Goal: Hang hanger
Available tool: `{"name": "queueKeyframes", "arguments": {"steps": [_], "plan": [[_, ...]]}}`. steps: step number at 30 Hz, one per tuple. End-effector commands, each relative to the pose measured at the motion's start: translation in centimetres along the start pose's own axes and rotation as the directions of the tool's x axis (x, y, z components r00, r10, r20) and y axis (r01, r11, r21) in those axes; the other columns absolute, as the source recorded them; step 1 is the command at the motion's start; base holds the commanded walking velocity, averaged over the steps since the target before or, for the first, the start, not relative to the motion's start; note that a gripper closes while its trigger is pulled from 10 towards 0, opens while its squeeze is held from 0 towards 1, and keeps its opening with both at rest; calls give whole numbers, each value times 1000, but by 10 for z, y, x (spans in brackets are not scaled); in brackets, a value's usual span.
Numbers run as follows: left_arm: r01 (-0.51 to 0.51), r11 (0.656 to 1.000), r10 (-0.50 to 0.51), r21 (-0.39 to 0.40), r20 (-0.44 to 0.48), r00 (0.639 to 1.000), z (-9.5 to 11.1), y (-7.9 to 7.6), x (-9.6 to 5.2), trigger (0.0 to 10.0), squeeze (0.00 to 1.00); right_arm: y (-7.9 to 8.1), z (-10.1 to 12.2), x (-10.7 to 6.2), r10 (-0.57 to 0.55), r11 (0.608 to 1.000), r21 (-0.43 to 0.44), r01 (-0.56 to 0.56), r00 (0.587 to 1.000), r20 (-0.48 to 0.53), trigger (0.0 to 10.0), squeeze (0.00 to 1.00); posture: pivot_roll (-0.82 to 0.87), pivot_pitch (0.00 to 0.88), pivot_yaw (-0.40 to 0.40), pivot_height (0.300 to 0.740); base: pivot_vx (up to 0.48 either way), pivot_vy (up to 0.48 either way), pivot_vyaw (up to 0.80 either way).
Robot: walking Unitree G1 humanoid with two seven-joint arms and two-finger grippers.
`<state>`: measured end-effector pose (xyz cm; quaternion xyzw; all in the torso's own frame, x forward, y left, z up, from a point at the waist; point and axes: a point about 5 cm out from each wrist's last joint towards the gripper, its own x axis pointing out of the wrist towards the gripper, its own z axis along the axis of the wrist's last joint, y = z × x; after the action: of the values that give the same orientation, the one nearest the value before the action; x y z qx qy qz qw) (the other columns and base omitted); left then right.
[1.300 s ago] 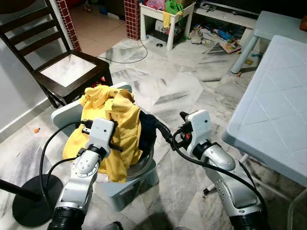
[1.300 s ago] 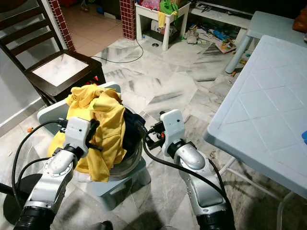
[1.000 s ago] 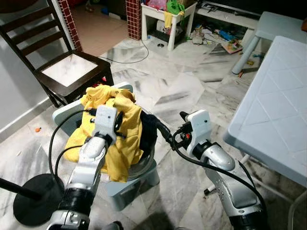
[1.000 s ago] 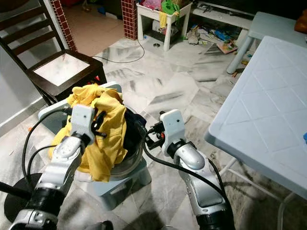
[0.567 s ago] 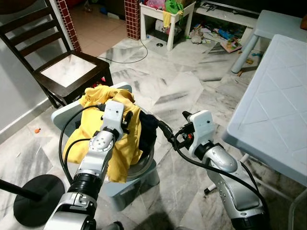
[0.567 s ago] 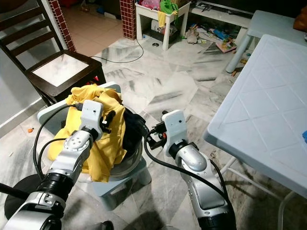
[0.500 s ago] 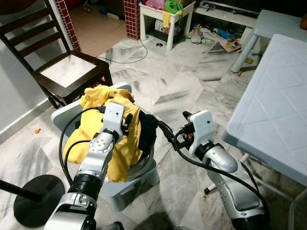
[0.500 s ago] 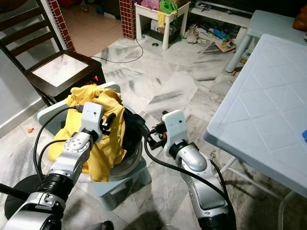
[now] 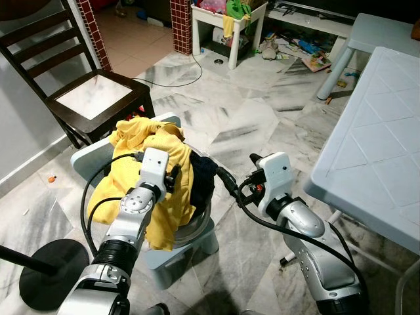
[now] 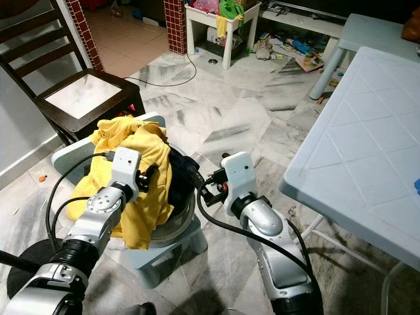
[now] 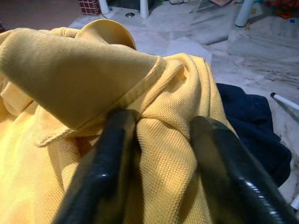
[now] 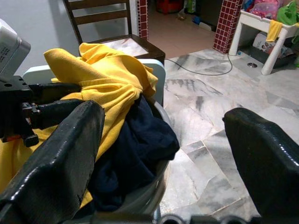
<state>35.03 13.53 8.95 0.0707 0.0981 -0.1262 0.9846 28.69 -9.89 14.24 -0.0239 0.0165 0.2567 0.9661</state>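
Early stage: left gripper [image 11: 154, 154], fingers parted around a yellow polo shirt [image 9: 164, 197] fold; right gripper [image 12: 163, 140] wide open, empty, at three o'clock of the basin [image 10: 180, 226]; hanging remained undone

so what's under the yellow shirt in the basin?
A dark navy garment lies beneath the yellow shirt, spilling toward the basin rim. The left gripper has open fingers pressed into the shirt. Anything deeper is covered.

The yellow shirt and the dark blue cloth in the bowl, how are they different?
The yellow shirt is bright and drapes over the bowl rim; the dark blue cloth is dark and sits tucked inside. The left pincer presses open into the yellow shirt; no pincer touches the dark blue cloth. Both are crumpled together in one bowl.
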Motion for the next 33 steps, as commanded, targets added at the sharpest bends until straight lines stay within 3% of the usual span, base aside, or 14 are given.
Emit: {"name": "queueKeyframes", "arguments": {"steps": [1,12,20,28,29,30,33], "plan": [[9,1000,-9,-11,-21,1000,-6,-2,-1,0,0,1,2,0,6,1000,-8,-6,1000,4,10000,0,-101,147,-5,740,0,0,0],[25,998,-26,-56,-13,1000,-10,-6,-4,0,0,0,3,2,11,1000,-13,-11,1000,7,10000,0,-99,131,-7,740,0,0,0],[63,995,-57,-79,82,995,-3,-19,-13,0,0,0,2,3,10,1000,-12,-10,1000,4,10000,0,-94,136,-12,740,0,0,0],[67,994,-61,-89,67,996,-7,-19,-17,0,0,-1,3,3,9,1000,-12,-9,1000,5,10000,0,-92,136,-14,740,0,0,0],[35,998,-30,-58,91,995,-4,-14,-18,0,0,0,3,3,11,1000,-12,-11,1000,5,10000,0,-93,135,-19,740,0,0,0],[-28,999,24,19,189,982,11,-6,-21,0,0,0,3,3,14,1000,-14,-13,1000,4,10000,0,-93,135,-19,740,0,0,0],[-77,993,45,91,311,949,32,-4,-29,0,0,-1,3,3,13,1000,-17,-13,1000,4,10000,0,-91,133,-22,740,0,0,0]]}}
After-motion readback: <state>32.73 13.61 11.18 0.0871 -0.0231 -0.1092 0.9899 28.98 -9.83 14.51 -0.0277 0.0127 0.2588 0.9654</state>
